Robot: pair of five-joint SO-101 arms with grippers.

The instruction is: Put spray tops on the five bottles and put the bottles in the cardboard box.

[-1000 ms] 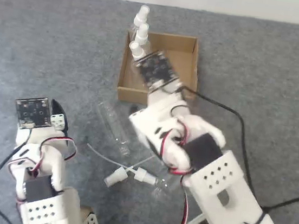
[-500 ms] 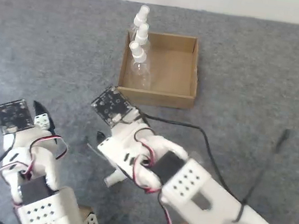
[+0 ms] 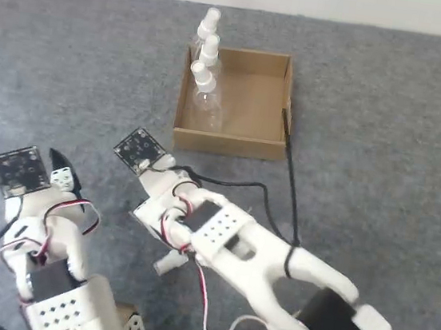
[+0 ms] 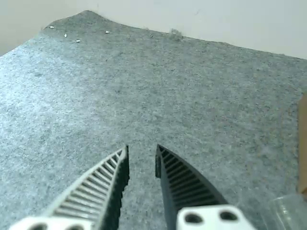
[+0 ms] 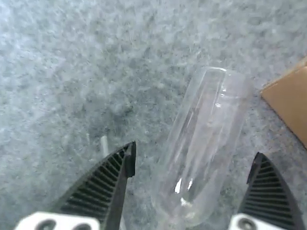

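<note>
- Grey felt mat (image 3: 388, 113) covered the table, with the cardboard box (image 3: 249, 96) at 12 o'clock in the high view.
- Three bottles with tops fitted stood in a row along the box's 9 o'clock wall: near bottle (image 3: 206, 107), middle bottle (image 3: 210, 51), far bottle (image 3: 209, 20). Couldn't tell if the far one was inside the rim or just past it.
- So three of five looked done. The step in hand read as the pickup of bottle four.
- Bare bottle (image 5: 206, 124), clear and with no top on it, lay on its side on the felt, near a box corner.
- Right gripper (image 5: 194, 155) hung over that bottle with jaws spread wide, one on each side of the body and neither touching it.
- Right arm (image 3: 227, 242) ran from 5 o'clock to mid-mat, its wrist just off the box's 6 o'clock wall.
- Loose spray top (image 3: 166, 265) lay on the felt at 6 o'clock of that wrist, partly under the arm.
- Left gripper (image 4: 142, 149) sat at 8 o'clock over bare felt, jaws nearly together with a narrow gap and nothing between them.
- Black cable (image 3: 289, 145) stood up from the right arm, crossing in front of the box's 3 o'clock wall in the high view, a possible snag.
- Next move, my read: drop the right jaws squarely across the body and close. The body is round and slick, so an off-centre pinch would likely roll it away.
- The bottle would then need standing up, or holding steady, so the top can go on.
</note>
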